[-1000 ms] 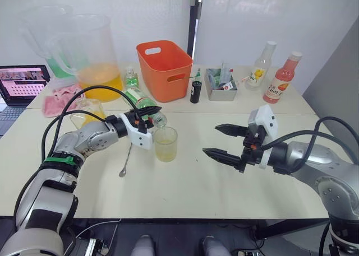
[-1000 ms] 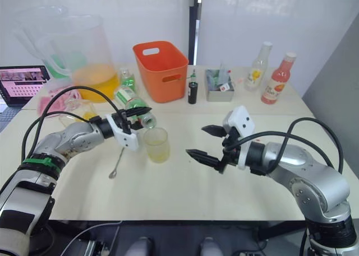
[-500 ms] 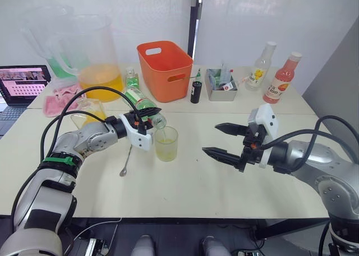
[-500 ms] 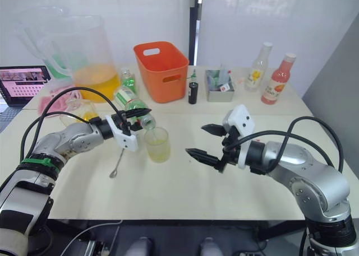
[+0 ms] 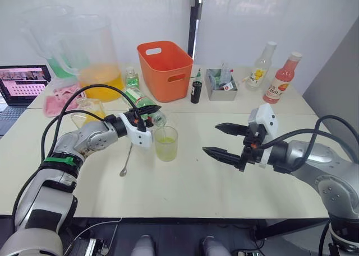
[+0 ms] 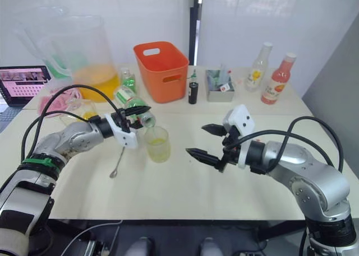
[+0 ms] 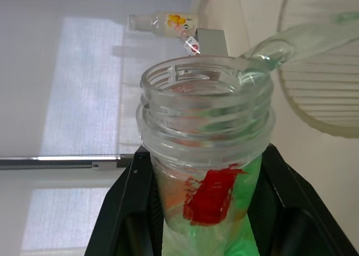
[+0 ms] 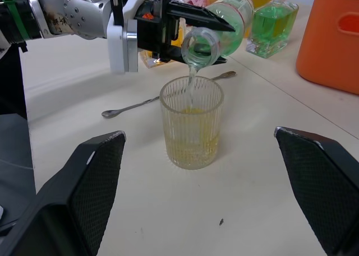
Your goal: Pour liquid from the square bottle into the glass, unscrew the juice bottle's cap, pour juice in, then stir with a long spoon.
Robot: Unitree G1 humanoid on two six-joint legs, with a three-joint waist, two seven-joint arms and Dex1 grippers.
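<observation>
My left gripper [image 5: 150,113] is shut on the juice bottle [image 5: 143,103], which is uncapped and tipped mouth-down over the glass [image 5: 165,144]. A thin stream of pale green juice [image 8: 191,82] falls from the open neck [image 7: 205,116] into the glass [image 8: 192,127], which holds yellow-green liquid in its lower part. The long spoon [image 5: 127,158] lies flat on the table left of the glass. The square bottle [image 5: 85,111] stands behind my left forearm, partly hidden. My right gripper [image 5: 211,138] hovers open to the right of the glass, holding nothing. The cap is out of view.
An orange basket [image 5: 165,68] stands behind the glass. Two big pitchers [image 5: 95,60], a small green bottle [image 5: 131,78] and a pink cloth [image 5: 59,102] are at the back left. A grey box [image 5: 220,79], a yellow-labelled bottle [image 5: 261,68] and a pink bottle [image 5: 283,79] are at the back right.
Juice has begun running from the tilted bottle, and the liquid in the glass has risen and turned greener. Both arms have stayed almost still.
</observation>
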